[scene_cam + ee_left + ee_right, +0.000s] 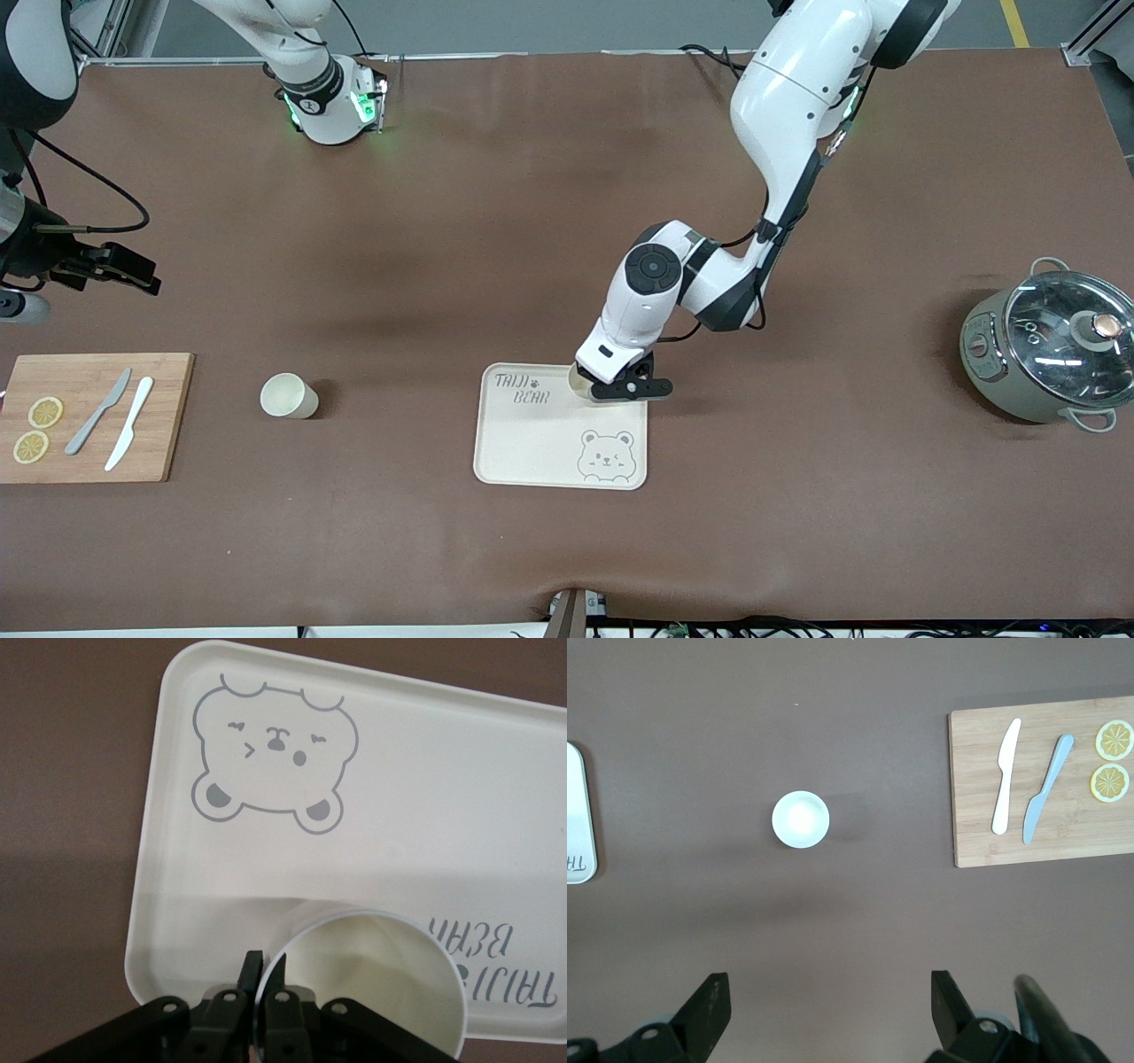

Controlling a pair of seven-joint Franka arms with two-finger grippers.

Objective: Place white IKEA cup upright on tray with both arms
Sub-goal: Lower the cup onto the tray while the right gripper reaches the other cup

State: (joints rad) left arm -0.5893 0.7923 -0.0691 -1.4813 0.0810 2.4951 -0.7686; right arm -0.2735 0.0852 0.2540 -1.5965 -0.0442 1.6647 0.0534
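White cup (580, 379), a small cream-white tumbler, stands upright on the cream rectangular tray (532, 443) with the bear face and "TAIJI BEAR" lettering, at the tray's corner farthest from the front camera toward the left arm's end. In the front view the left claw (611, 385) is down at that cup, pinching its rim. A second white cup (289, 395) stands upright on the brown counter (567, 221) between the tray and a wooden cutting board (168, 416), which carries a grey knife (97, 412), a white knife (129, 423) and two lemon slices (37, 430). A grey-green pot with a glass lid (1050, 350) sits toward the left arm's end. The right claw (115, 268) hangs over the counter beyond the board's far edge.

In the left wrist view the black fingers (251, 973) are pressed together on the cup's thin wall (372, 983).

In the right wrist view the right claw's fingers (709, 1010) are spread wide, holding nothing, over bare counter near the second cup (800, 819).
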